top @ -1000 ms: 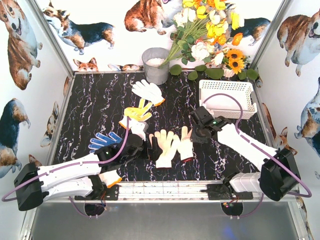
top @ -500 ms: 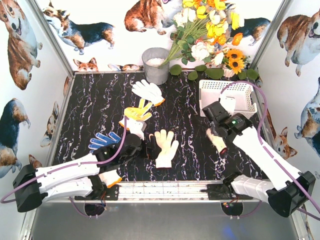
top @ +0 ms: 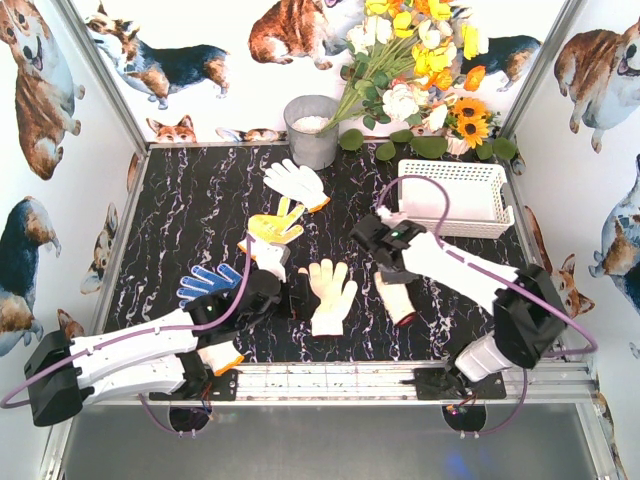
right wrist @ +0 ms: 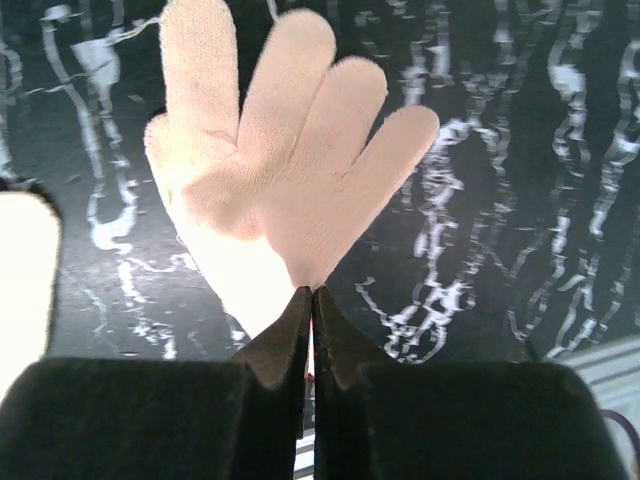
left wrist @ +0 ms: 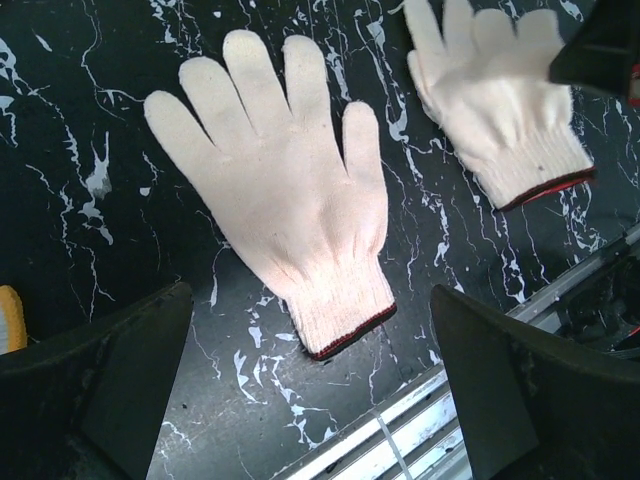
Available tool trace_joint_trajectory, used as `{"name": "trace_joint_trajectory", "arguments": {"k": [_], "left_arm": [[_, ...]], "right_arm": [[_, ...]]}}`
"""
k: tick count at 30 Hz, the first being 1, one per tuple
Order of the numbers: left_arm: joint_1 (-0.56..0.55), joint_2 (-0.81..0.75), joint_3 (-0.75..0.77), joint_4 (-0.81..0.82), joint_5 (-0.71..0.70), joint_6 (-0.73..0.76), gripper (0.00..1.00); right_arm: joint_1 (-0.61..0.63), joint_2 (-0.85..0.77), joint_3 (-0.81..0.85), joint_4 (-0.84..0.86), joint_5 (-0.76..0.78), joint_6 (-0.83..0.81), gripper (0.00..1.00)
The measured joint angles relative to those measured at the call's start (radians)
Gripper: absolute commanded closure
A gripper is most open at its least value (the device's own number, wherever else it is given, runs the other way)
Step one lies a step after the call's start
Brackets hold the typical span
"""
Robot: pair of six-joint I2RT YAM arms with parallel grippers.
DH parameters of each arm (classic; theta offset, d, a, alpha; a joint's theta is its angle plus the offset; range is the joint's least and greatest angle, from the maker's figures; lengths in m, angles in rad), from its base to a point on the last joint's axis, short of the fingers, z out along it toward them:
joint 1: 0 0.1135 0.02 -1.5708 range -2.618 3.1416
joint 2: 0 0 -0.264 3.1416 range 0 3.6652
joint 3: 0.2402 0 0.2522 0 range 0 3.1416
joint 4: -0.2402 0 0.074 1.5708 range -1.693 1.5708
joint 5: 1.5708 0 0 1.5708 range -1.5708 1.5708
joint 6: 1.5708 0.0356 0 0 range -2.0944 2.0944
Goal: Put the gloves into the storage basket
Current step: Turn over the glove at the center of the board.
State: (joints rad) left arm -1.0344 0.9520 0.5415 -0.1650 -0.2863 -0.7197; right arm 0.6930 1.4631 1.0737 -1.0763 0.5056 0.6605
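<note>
White glove (right wrist: 270, 190) in right hand (right wrist: 311, 295): fingers far, cuff near.

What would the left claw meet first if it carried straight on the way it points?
Probably the beige glove lying flat on the table, framed by the open left claw; depth is unclear.

Noted black, white-veined table (top: 190, 215), boxed in at left, back and right by corgi-print walls (top: 160, 55), with metal rail (top: 330, 378) along near edge. Found grey bucket (top: 311, 130) upright at back edge near centre, holding something white, not identifiable. Logged bouquet (top: 415, 60) just right of bucket, leaning against back wall: yellow, white and orange blooms, sunflower (top: 470, 108) low at right, green leaves (top: 428, 146) down on table.
</note>
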Motion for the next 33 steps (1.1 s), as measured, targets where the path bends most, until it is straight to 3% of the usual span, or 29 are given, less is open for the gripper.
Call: {"name": "trace_joint_trajectory", "arguments": {"k": [10, 17, 24, 33], "left_arm": [[0.000, -0.004, -0.026, 0.031, -0.008, -0.009, 0.03], [-0.040, 0.145, 0.042, 0.140, -0.039, 0.040, 0.02], [-0.109, 0.211, 0.143, 0.229, -0.103, 0.097, 0.00], [-0.166, 0.311, 0.167, 0.299, -0.134, 0.095, 0.00]], "right_arm": [[0.039, 0.060, 0.000, 0.151, -0.158, 0.053, 1.00], [0.038, -0.016, 0.014, 0.174, -0.263, 0.153, 1.00], [0.038, -0.101, 0.055, 0.158, -0.276, 0.306, 1.00], [0.038, -0.181, 0.063, 0.125, -0.256, 0.531, 1.00]]}}
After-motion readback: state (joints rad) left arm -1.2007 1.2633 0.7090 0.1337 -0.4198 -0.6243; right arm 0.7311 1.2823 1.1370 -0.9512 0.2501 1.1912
